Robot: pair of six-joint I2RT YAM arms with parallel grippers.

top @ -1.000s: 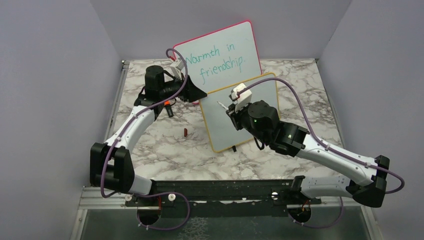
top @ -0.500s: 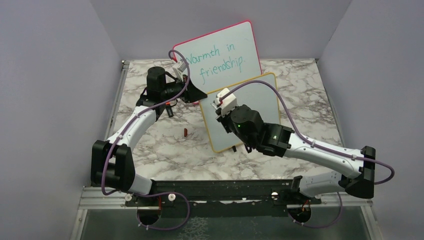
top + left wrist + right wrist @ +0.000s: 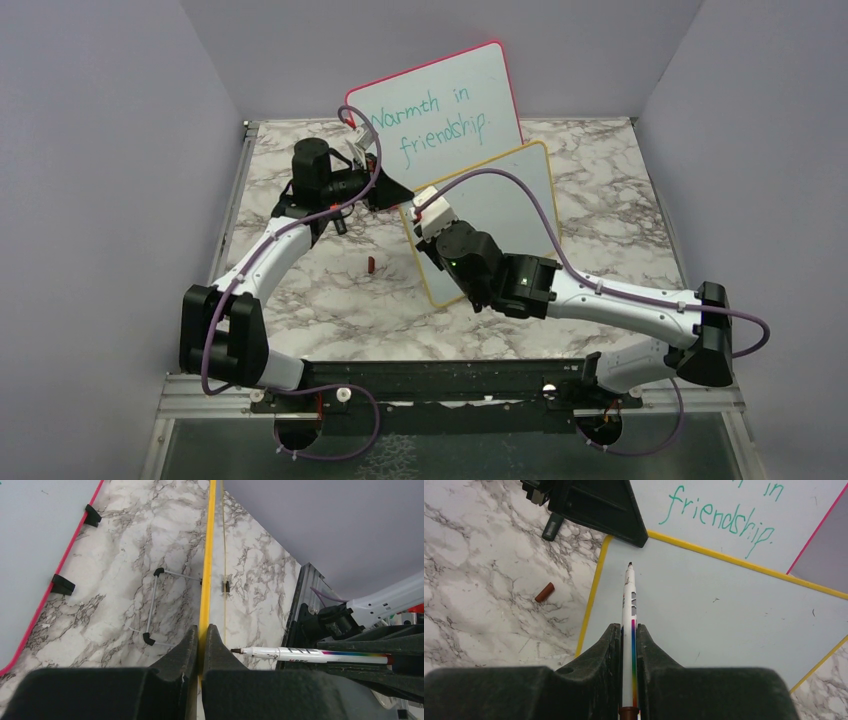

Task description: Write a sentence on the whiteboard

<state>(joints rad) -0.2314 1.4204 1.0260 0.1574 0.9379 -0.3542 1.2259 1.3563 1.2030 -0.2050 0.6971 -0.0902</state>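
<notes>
Pinches the thin yellow-orange frame of the whiteboard (image 3: pixel 206 555) between the pressed-together fingers of the left end effector (image 3: pixel 201 632), at the board's 10 o'clock corner as seen from overhead. Clamps a white marker (image 3: pixel 628 595) in the right end effector (image 3: pixel 627 630), fingers tight on the barrel, the dark tip uncapped and aimed at 12 o'clock in the right wrist view, just short of the other arm's black finger (image 3: pixel 599 510) on that same corner. Cannot tell whether the tip touches the board's face. Shows a rainbow stripe running down the barrel, plus small print too blurred to read. Finds the whiteboard standing tilted back near the middle of the marbled desk (image 3: pixel 300 285), propped on a wire stand (image 3: pixel 152 605) behind it, with a small black foot (image 3: pixel 226 586) low on its front side. Shows its face plain white apart from a few tiny dark specks. Places a second board (image 3: pixel 440 105), pink-red in the frame, at 12 o'clock of the whiteboard, upright against the back wall and partly overlapped by it. Reads there, in teal handwriting over two lines, "Warmth in friendship." Spots a reddish-brown cap (image 3: pixel 371 264) lying on the desk at 9 o'clock of the whiteboard, near its lower left edge but apart from it.
</notes>
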